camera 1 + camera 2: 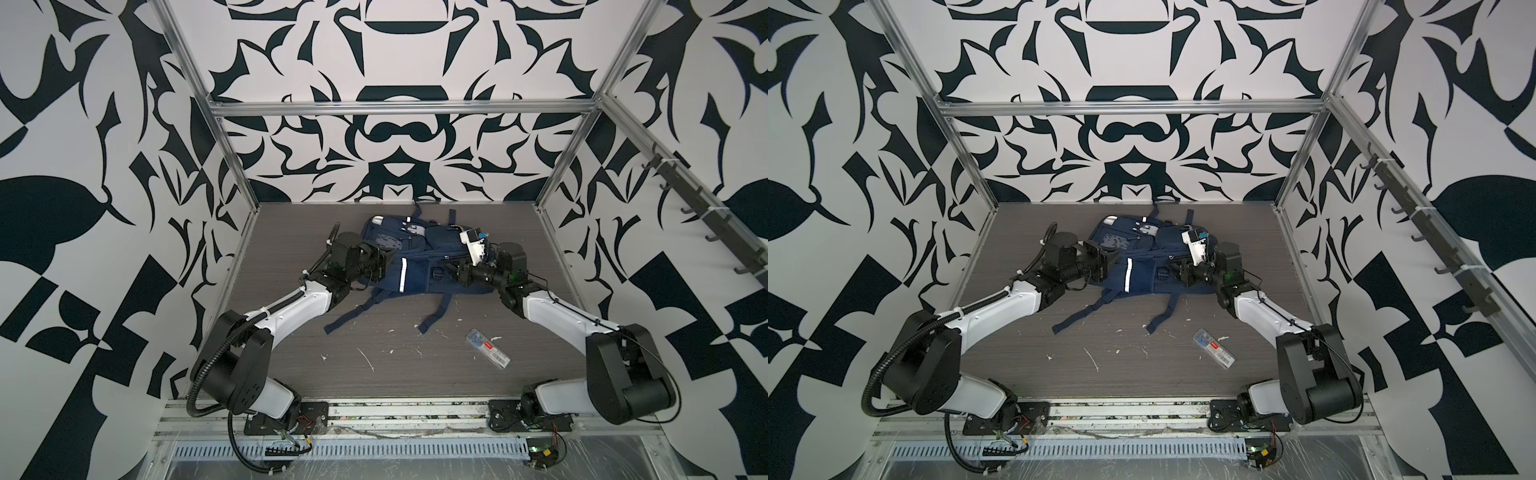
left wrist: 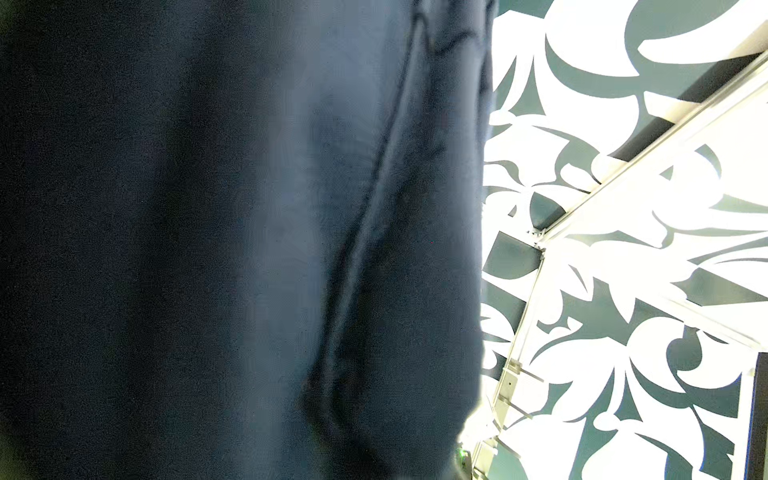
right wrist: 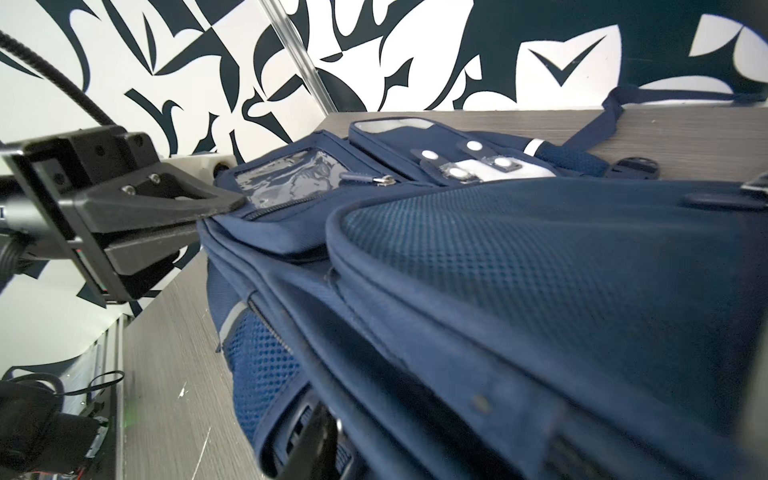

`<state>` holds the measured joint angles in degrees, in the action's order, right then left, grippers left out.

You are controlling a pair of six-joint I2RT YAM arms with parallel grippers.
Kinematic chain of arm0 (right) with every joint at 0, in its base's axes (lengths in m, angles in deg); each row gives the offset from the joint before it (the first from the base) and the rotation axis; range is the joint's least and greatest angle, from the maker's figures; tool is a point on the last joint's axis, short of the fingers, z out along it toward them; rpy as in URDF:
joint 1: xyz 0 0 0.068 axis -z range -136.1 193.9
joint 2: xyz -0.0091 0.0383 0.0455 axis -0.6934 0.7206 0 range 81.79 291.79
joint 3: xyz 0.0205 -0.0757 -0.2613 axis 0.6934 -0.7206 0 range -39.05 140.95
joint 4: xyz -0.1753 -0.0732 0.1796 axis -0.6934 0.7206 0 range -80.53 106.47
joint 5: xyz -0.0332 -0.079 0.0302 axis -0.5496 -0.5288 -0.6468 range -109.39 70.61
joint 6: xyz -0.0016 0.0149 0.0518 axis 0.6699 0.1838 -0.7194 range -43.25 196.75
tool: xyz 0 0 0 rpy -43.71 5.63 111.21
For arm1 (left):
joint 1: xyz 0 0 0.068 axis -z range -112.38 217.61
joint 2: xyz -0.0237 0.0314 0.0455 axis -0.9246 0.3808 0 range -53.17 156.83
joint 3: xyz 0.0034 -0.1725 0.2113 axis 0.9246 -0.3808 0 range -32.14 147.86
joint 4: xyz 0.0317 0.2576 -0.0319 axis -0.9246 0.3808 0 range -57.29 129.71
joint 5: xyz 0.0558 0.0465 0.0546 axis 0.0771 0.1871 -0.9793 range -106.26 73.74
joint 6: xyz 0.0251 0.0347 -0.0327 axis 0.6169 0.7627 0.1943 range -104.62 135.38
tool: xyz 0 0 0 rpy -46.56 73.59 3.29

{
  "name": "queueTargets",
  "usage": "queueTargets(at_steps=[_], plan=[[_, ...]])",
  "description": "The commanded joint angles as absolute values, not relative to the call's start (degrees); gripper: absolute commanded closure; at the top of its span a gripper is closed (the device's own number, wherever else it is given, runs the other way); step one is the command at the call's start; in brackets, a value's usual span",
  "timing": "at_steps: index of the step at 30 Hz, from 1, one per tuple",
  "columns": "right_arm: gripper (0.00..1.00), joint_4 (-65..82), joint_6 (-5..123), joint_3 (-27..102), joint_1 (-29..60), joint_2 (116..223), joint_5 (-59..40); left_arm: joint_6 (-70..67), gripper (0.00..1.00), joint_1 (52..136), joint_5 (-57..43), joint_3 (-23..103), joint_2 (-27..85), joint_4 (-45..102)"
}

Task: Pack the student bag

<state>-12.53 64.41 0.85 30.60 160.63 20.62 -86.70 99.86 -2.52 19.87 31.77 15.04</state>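
In both top views the student bag lies flat on the tabletop, near the back wall, with its straps spread toward the front. The left end effector is at the bag's left edge. The right end effector is at its right side, close to a small buckle. A little clear case with a red label lies well apart from the bag. Its words are too small to read.

The left wrist view shows the student bag as dark blue cloth, very close and blurry, with the patterned wall at the right.

In the right wrist view the left end effector has its jaws together. They pinch the bag's edge just beside the clear card window. A zip pull and white snap buttons sit behind it. No brand name or words show on the bag. One dark finger of the right end effector pokes in low by the cloth, but I cannot tell if its jaws are apart or together.

The job now seems to be getting a hold on the bag so it can be opened. To do it well, the left side should hold tight. The right side should pinch just one layer of cloth, not a strap. Then it should pull slowly so the bag does not slide.
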Motion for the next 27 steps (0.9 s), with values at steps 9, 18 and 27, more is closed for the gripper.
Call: queueTargets(at_steps=[9, 18, 27], plan=[[1.0, -11.3, 67.7, 3.4, 30.2, 156.4, 15.1, -87.2, 1.0, 100.3, 4.0, 21.7, 29.6, 6.0], [1.0, 0.9, 68.9, 2.1, 30.2, 152.0, 8.0, -83.4, 1.0, 92.7, 2.8, 20.4, 28.7, 6.5], [1.0, 8.8, 72.8, 4.0, 30.6, 151.1, 5.3, -80.1, 1.0, 82.0, 4.8, 19.5, 31.1, 5.4]])
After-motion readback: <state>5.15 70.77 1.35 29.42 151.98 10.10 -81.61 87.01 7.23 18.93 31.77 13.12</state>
